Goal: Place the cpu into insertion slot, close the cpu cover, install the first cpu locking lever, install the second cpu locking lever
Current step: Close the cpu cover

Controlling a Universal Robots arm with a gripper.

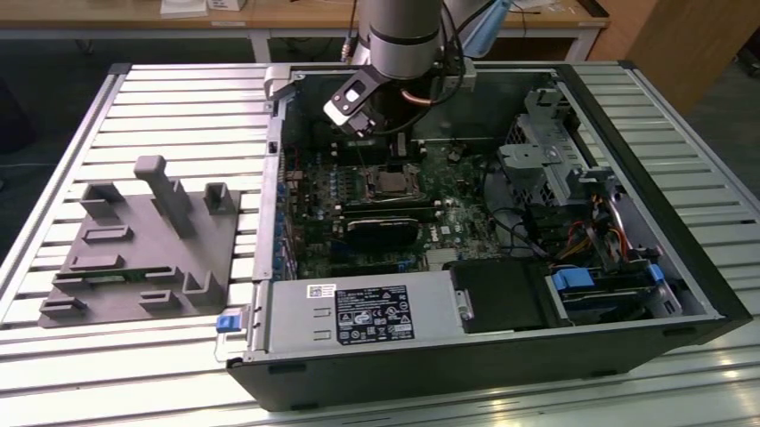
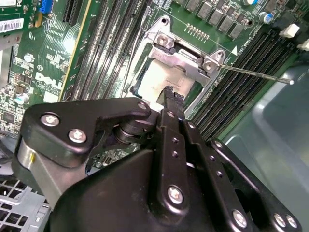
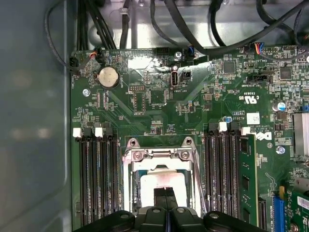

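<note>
Silvery-grey and flat, the small square cpu chip (image 3: 154, 180) lies inside the square metal-rimmed insertion slot (image 1: 386, 182) of the green motherboard (image 3: 159, 106). The thin dull-silver cpu cover frame (image 3: 145, 166) surrounds it, and the chip's pale face shows through the frame's window in both wrist views. In the second wrist view, a thin metal locking-lever rod (image 2: 256, 73) juts away from one corner of the cover and runs across the long black memory slots (image 2: 231, 96).

The black claw (image 2: 169, 93) hangs directly over the chip. Its two fingers (image 3: 159, 197) are pressed together with only a seam between them, and nothing is gripped. Whether the tips actually touch the chip, I cannot tell.

A round silver coin battery (image 3: 108, 76) sits on the board well away from the socket, and black cables (image 3: 193, 29) loop past the board's far edge.

In the exterior view, the socket lies at about 10 o'clock from the middle of the open black computer case (image 1: 700, 267). The grey robot arm (image 1: 398, 36) comes in from 12 o'clock. A silver power supply box with a black label (image 1: 338, 316) sits at 6 o'clock from the socket, and a grey metal drive cage (image 1: 546, 156) at 3 o'clock. The case rests on a slatted aluminium bench (image 1: 178, 107). At 9 o'clock from the case, a grey moulded fixture with upright posts (image 1: 142, 245) lies on the slats.
</note>
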